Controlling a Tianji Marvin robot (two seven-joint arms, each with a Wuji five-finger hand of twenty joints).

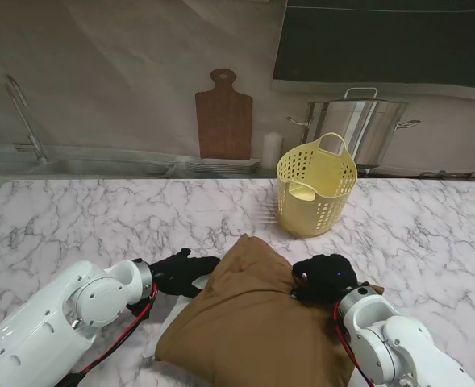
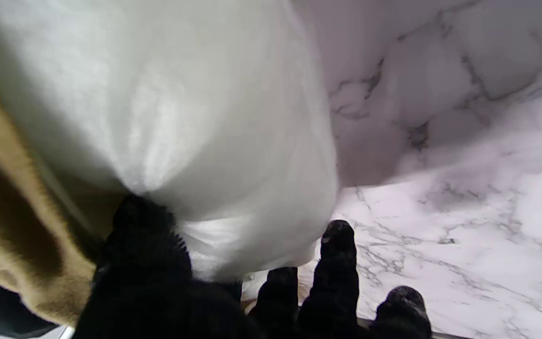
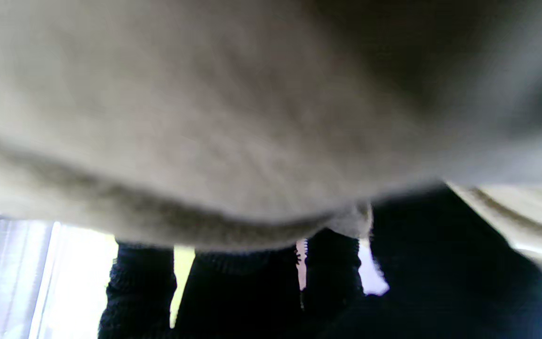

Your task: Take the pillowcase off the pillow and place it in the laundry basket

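While the brown pillowcase [image 1: 253,318] covers most of the pillow near me on the marble table [image 1: 92,214], the stand's view puts the job at the stripping step: the left hand [image 1: 177,272] sits at the cover's left edge and the right hand [image 1: 324,278] presses its fingers down on the upper right corner, apparently bunching cloth. Farther from me stands the yellow laundry basket [image 1: 316,193] — nothing of the pillowcase in it; a pale shape shows inside, unclear what. From the left wrist, the white pillow [image 2: 181,132] bulges out of the brown opening, thumb against it and other fingers [image 2: 337,263] spread over bare marble, so that hand grips nothing firmly. From the right wrist, blurred cloth fills the view with fingers [image 3: 243,292] curled under it — clamped, I judge. Next, the left should pin the pillow while the right draws the case off.
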